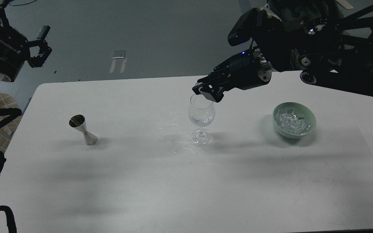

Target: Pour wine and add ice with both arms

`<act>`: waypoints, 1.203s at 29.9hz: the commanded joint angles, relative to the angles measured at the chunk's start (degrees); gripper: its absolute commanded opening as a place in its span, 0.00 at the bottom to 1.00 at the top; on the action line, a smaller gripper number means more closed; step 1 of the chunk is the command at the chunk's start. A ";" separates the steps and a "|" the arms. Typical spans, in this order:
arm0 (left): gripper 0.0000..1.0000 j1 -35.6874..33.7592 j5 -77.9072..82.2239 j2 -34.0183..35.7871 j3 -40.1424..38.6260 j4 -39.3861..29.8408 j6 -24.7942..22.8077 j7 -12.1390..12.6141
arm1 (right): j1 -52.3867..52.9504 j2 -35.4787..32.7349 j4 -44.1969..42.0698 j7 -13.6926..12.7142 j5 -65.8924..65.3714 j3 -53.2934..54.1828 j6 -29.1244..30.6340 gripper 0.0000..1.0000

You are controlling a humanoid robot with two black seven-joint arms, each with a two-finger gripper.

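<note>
Jaws of the left gripper [40, 45] spread apart and empty, raised at the far left above the floor, off the table [141, 194] and well apart from everything on it. Steel jigger [83, 130] upright near the table's left side, alone. Splashes of clear liquid [173, 142] on the table just left of the glass foot. Wine glass [201, 118] upright at the middle, with no wine to be seen in the bowl. Right gripper [206, 91] right at the glass rim, overlapping its far right edge; jaws close together, dark and seen end-on, so cannot tell whether clenched on anything or released. Green bowl [309, 129] to the right, well apart from the glass, heaped with ice [291, 122], below the right arm [335, 64] and not touched by it.
</note>
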 commanded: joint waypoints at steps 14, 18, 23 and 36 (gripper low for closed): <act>0.97 -0.08 0.00 0.16 0.00 -0.44 0.00 -0.01 | -0.51 1.81 -3.19 -0.19 3.00 -3.03 0.39 0.33; 0.97 -0.17 0.00 0.16 0.00 -0.44 0.00 0.07 | -0.51 2.26 -3.28 -0.80 4.77 -3.03 0.31 0.40; 0.97 -0.17 0.00 0.16 0.00 -0.44 0.00 0.07 | -0.51 2.34 -3.19 -0.89 5.12 -2.94 -0.05 0.43; 0.97 -2.10 0.17 0.42 1.31 0.17 1.81 0.07 | -0.16 0.76 -10.82 -0.72 23.27 5.39 -5.23 0.99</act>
